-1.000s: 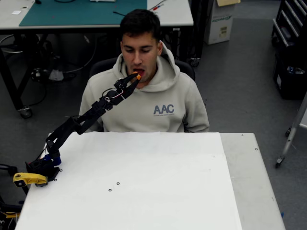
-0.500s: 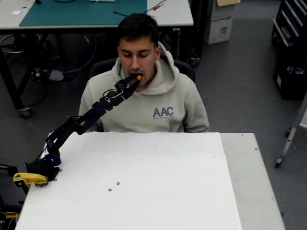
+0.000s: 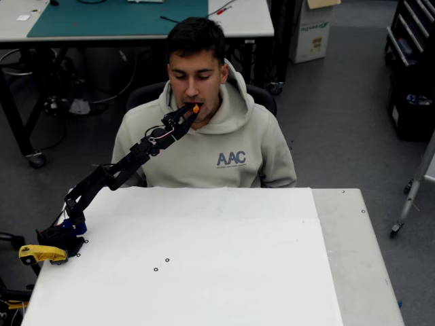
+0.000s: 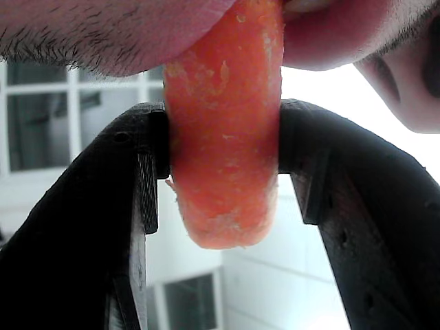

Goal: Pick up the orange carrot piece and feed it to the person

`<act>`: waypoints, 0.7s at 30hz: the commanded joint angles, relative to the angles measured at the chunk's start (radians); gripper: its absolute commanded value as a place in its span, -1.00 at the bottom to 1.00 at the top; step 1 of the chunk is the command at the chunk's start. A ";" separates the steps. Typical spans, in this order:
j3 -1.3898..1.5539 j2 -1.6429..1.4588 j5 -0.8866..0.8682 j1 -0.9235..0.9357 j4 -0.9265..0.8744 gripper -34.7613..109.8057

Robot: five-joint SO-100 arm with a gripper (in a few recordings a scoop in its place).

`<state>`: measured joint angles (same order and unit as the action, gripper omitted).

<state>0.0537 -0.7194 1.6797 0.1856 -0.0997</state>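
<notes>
Black two-finger gripper (image 4: 223, 165) clamped on stubby orange carrot piece (image 4: 223, 137); top end past jaws, at lips of person in beige hoodie (image 3: 217, 146). Hold steady, release only once bitten.

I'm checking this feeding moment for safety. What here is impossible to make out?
- Orange carrot piece: its top end is hidden between the person's lips in the wrist view.
- Overhead view: the carrot is too small to show the gripper's hold.
- The person's legs: hidden behind the table.
</notes>
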 commanded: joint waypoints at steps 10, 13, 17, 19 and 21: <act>-0.003 -0.072 0.009 0.023 0.025 -0.22; -0.003 -0.074 0.009 0.025 0.025 -0.22; -0.003 -0.077 0.009 0.052 0.025 -0.22; -0.003 -0.072 0.008 0.080 0.025 -0.22; -0.003 -0.066 0.003 0.103 0.025 -0.22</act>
<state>0.0537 -0.7194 1.6797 0.2362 -0.0997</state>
